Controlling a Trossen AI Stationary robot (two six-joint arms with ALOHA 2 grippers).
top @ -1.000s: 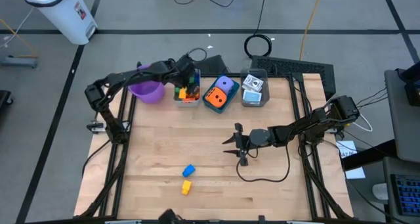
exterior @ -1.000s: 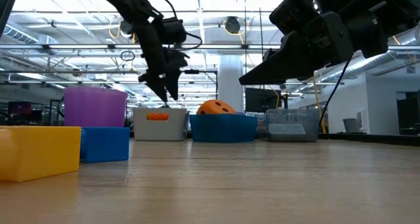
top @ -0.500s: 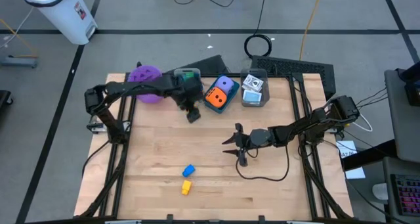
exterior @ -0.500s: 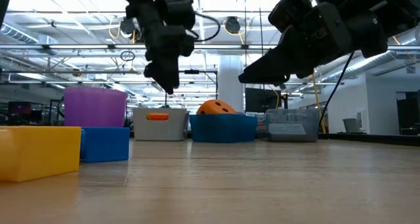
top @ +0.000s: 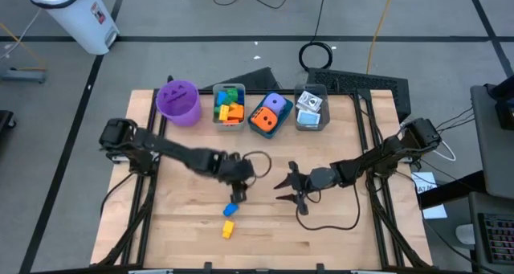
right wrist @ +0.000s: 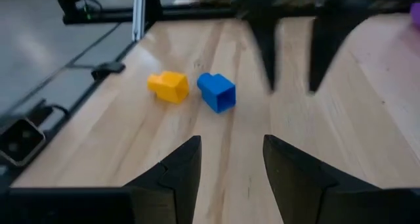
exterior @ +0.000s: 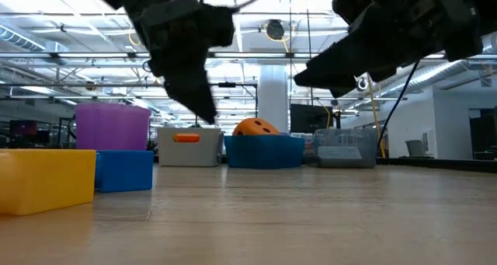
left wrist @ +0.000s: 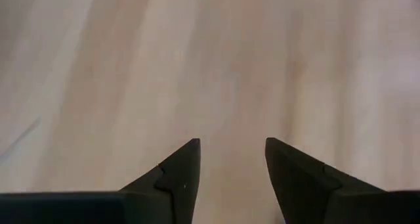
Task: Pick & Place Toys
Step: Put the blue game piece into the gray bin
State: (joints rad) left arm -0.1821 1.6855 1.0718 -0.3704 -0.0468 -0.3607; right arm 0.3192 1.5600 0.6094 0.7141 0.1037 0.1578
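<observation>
Two bricks side by side, blue, yellow, left end effector unclenched, empty above blue.

We watched the left end effector leave the grey bin at the back and swing out over the counter, passing just above the blue brick. Its fingers narrowed on the way. The right end effector shifted slightly.

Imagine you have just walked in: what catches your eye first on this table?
Two dark arms meet at the table's middle, the left gripper hanging open just above a blue brick and a yellow brick lying alone near the front edge. Along the back edge stand a purple cup and three bins, one full of bright bricks.
</observation>
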